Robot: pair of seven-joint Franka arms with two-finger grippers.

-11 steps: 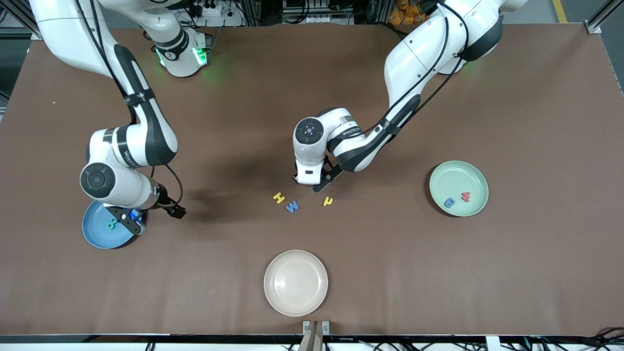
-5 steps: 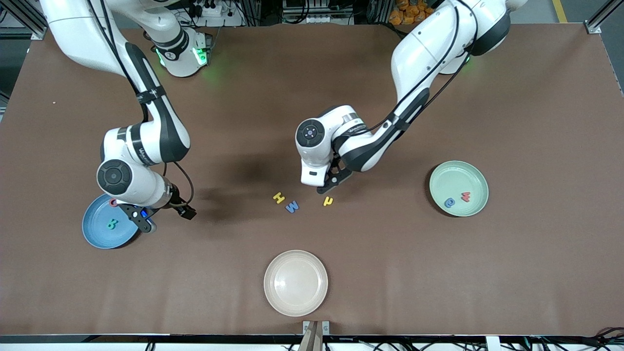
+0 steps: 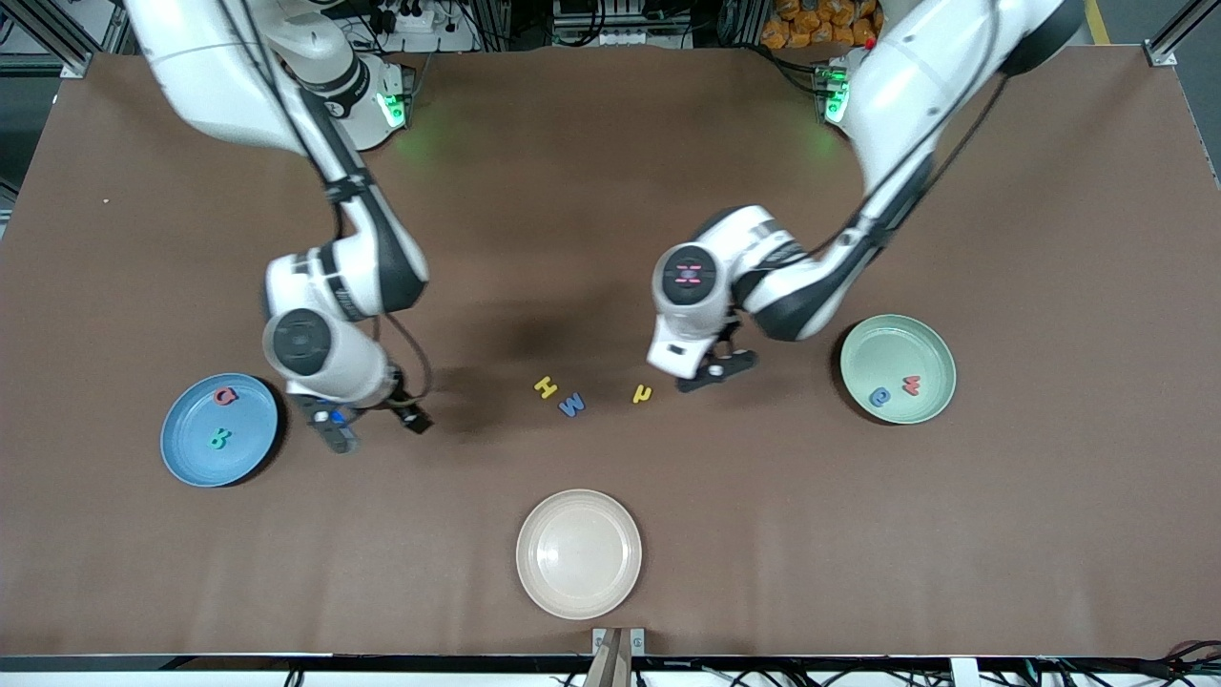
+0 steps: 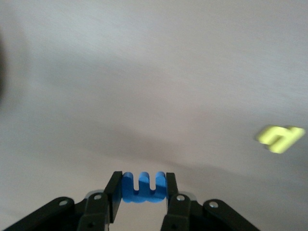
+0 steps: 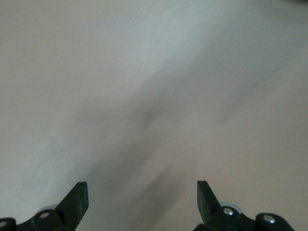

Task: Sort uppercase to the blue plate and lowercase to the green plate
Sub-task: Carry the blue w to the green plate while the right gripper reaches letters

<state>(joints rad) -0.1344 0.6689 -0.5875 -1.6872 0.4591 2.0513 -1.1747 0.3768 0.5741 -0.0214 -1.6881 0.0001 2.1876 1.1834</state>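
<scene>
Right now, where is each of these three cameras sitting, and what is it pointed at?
Front view: high across the table, facing both arm bases; shows both arms, the blue plate, green plate and beige plate.
Left wrist view: on the left arm's wrist, looking past the left gripper, shut on the blue E-shaped letter, at the table.
Right wrist view: on the right arm's wrist, looking past the open right gripper at bare table.
Shared: the yellow h shows in the front and left wrist views.

The left pincer [image 4: 142,192] is hung over the counter [image 3: 610,191], fingers clamped tight on a blue E-shaped letter [image 4: 143,186]. The right pincer [image 5: 142,197] is held low over bare counter too, with its fingers spread wide and nothing gripped.
</scene>
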